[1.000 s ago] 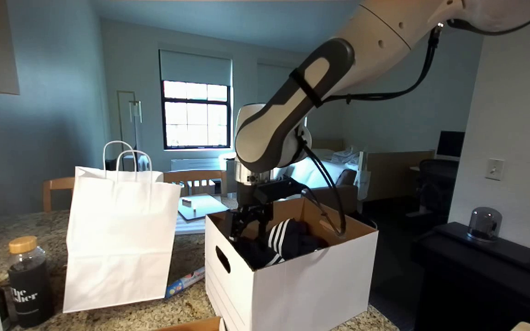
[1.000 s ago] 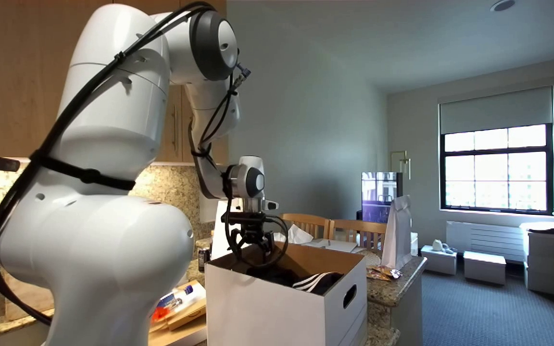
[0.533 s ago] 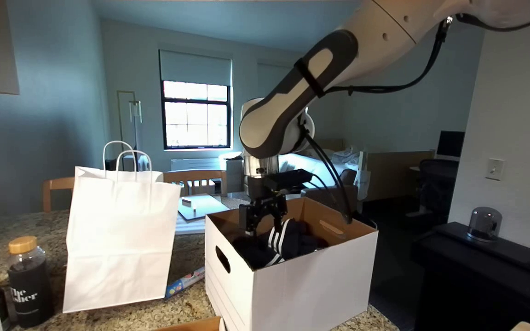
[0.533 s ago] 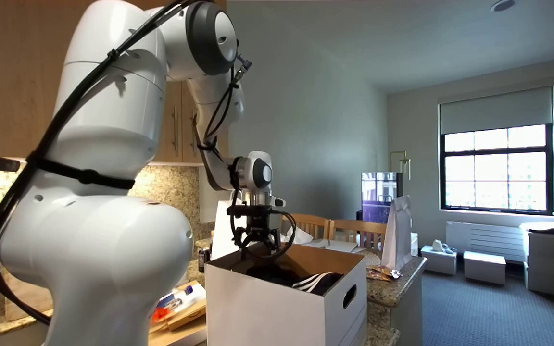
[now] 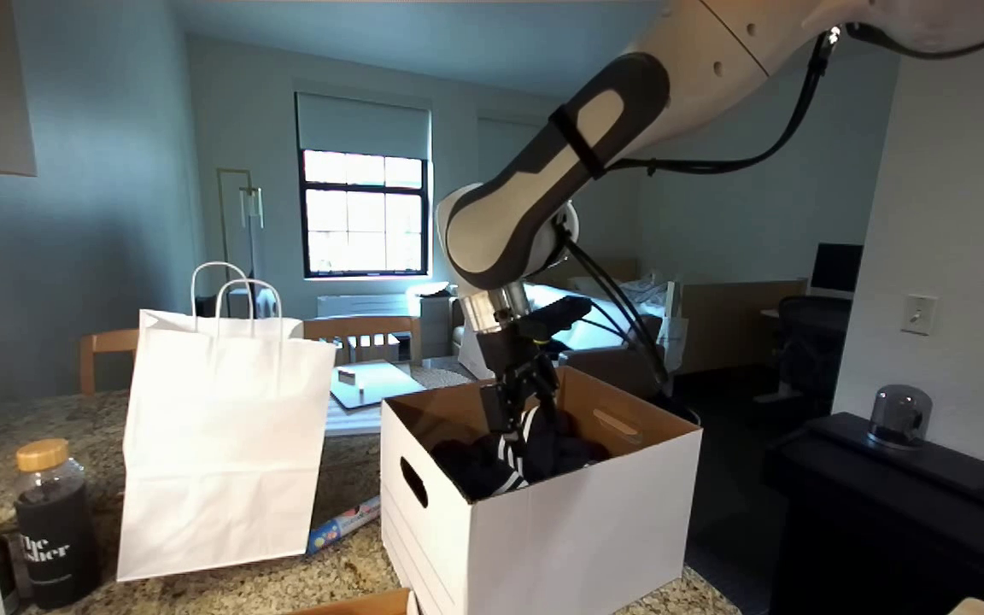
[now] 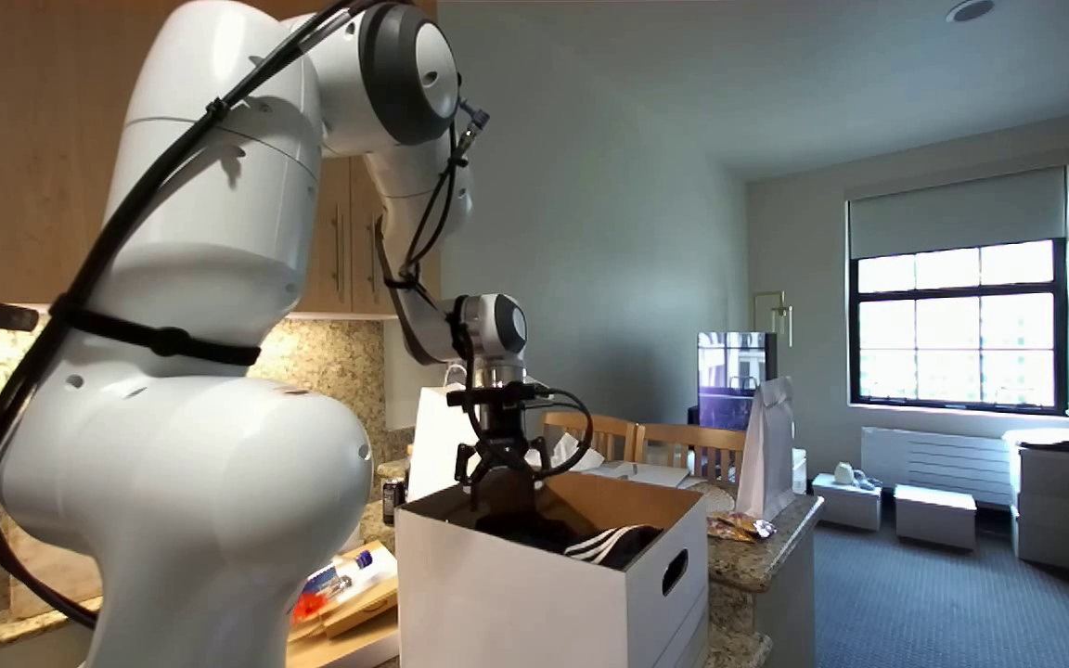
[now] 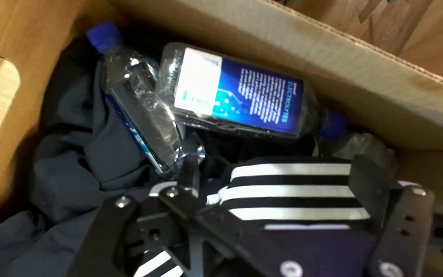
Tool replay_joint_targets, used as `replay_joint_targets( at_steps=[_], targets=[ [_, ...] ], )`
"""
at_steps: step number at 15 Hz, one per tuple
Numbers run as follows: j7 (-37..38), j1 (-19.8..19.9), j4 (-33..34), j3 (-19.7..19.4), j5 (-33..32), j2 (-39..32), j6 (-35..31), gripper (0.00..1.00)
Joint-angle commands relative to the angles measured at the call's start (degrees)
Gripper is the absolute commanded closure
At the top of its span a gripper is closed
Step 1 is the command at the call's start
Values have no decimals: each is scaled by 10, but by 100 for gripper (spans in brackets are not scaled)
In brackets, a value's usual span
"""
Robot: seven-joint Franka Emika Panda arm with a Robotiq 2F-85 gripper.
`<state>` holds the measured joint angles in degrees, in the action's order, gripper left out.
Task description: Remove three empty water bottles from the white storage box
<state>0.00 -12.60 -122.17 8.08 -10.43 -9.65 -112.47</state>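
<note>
The white storage box [image 5: 577, 538] stands open on the counter; it also shows in an exterior view [image 6: 511, 594]. In the wrist view, a clear water bottle [image 7: 140, 104] with a blue cap lies on dark cloth inside. A second water bottle [image 7: 240, 92] with a blue label lies along the box wall, its base over the first. Crinkled clear plastic [image 7: 363, 150] beyond its cap is partly hidden; I cannot tell if it is a bottle. My gripper [image 7: 279, 181] is open above striped cloth, fingers apart, nothing held. It reaches tilted into the box in an exterior view [image 5: 530, 431].
Dark striped clothing [image 7: 294, 188] fills much of the box. A white paper bag [image 5: 227, 444], a dark glass jar [image 5: 55, 530] and a blue tube [image 5: 344, 524] stand or lie beside it. A blue-capped clear bottle [image 6: 344, 580] lies in a low tray outside the box.
My gripper has risen a little from the cloth and moved right in an exterior view, then tilted over. The box and the cloth look unmoved. The gripper stays open.
</note>
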Motion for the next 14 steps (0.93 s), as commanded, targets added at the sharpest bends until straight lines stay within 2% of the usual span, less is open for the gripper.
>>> replay_joint_targets(
  at_steps=[1,4,8,14],
  targets=[
    [-73,9,7,4,-50,-13,39,0],
    [-151,14,13,9,-53,-32,41,0],
    [-216,16,22,11,-55,-47,36,0],
    [-243,21,22,11,-48,-52,22,0]
  ],
)
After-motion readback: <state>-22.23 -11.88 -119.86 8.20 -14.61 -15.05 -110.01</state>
